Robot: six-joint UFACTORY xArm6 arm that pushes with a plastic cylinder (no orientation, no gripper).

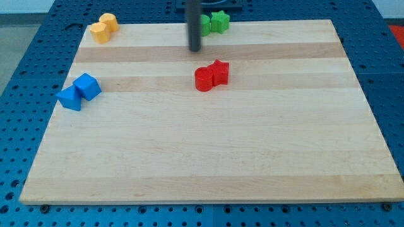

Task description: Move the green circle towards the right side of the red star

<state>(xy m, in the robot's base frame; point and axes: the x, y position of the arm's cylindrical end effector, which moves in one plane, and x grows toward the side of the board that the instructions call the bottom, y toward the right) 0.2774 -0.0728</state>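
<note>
On the wooden desk [208,157], the green circle [204,25] is seen near the view's top edge, touching a green star [219,21] on its right and partly hidden behind the dark rod. The red star [219,71] lies well below it, pressed against a red cylinder [204,79]; its right side is unoccupied, so the move appears hardly begun. The rod is held upright, my tip [195,49] set just below-left of the green circle. No pincer is fitted, so nothing is held.
</note>
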